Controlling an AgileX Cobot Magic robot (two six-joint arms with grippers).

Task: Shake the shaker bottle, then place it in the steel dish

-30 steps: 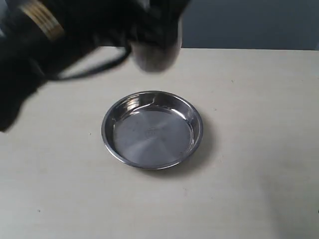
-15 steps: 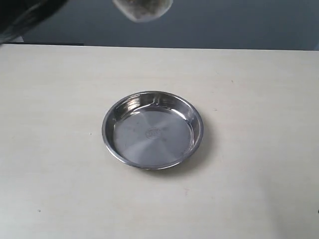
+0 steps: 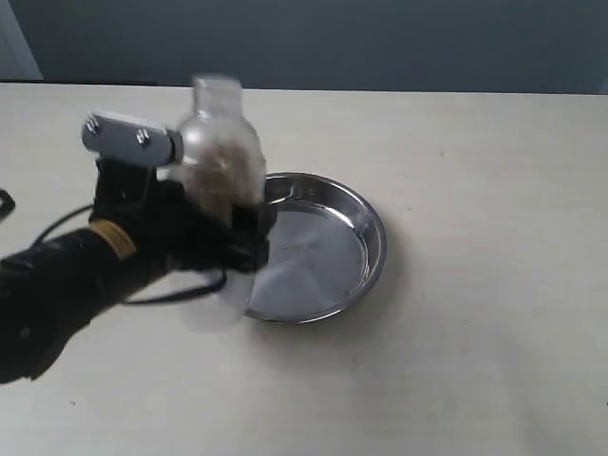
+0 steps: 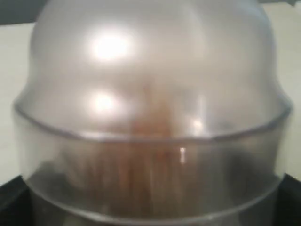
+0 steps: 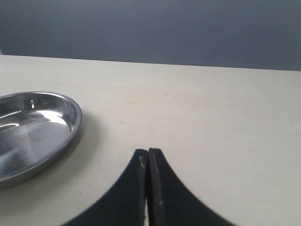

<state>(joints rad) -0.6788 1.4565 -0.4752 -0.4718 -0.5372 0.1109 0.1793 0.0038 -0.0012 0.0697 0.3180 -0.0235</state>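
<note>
The shaker bottle (image 3: 220,180) stands upright and motion-blurred at the left rim of the steel dish (image 3: 328,256), with my left gripper (image 3: 223,242) shut around its lower body. In the left wrist view the shaker bottle (image 4: 150,117) fills the frame, its frosted dome above streaked brown granules. The exterior view does not make clear whether its base touches the table. The steel dish (image 5: 33,129) holds nothing and also shows in the right wrist view. My right gripper (image 5: 148,157) is shut on nothing, well above bare table to the right of the dish; the exterior view does not show it.
The pale tabletop (image 3: 475,361) runs back to a dark wall. The left arm's black body and cable (image 3: 57,294) lie over the table's left front. A small dark object (image 3: 5,202) shows at the left edge.
The bottle went from near the dish's far side up out of the top of the view, and has now come down at the dish's left rim. The left arm has moved down.
</note>
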